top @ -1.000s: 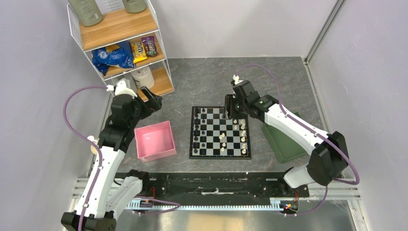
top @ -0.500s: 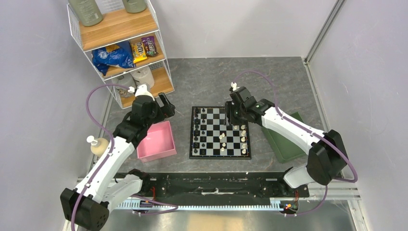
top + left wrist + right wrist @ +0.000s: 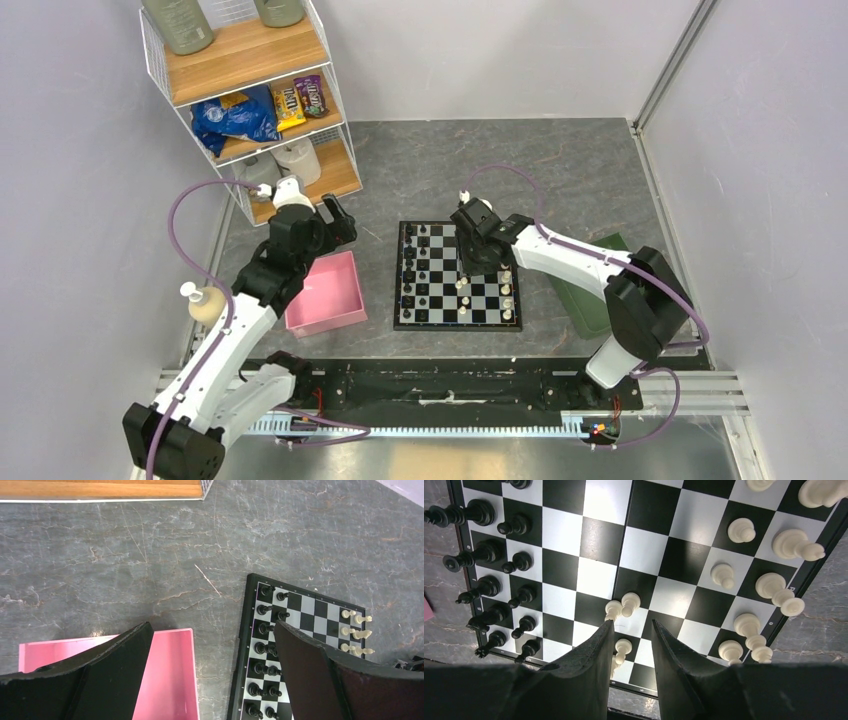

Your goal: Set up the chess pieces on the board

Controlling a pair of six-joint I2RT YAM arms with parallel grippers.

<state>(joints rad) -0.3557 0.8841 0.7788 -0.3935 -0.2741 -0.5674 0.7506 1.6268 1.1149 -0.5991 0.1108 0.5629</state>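
Observation:
The board (image 3: 458, 318) lies mid-table. Black chess pieces (image 3: 415, 270) stand in two files along its left side, also seen in the left wrist view (image 3: 265, 650). White chess pieces (image 3: 507, 278) line its right side. A few white pieces (image 3: 462, 288) stand loose near the middle. My right gripper (image 3: 633, 625) hovers over the middle squares, jaws narrowly open and empty. Two white pieces (image 3: 624, 605) stand just beyond its tips, and a third (image 3: 623, 647) shows on the board between the fingers. My left gripper (image 3: 212, 626) is wide open and empty, above the pink tray's far corner.
A pink tray (image 3: 322, 292) sits left of the board and a green tray (image 3: 590, 295) to its right, partly under the right arm. A wire-and-wood shelf (image 3: 250, 90) with snack bags stands at the back left. A soap bottle (image 3: 203, 303) stands near the left wall.
My right gripper moved from the board's far right corner toward the middle and its jaws narrowed. My left arm lowered a little, near the pink tray's far corner.

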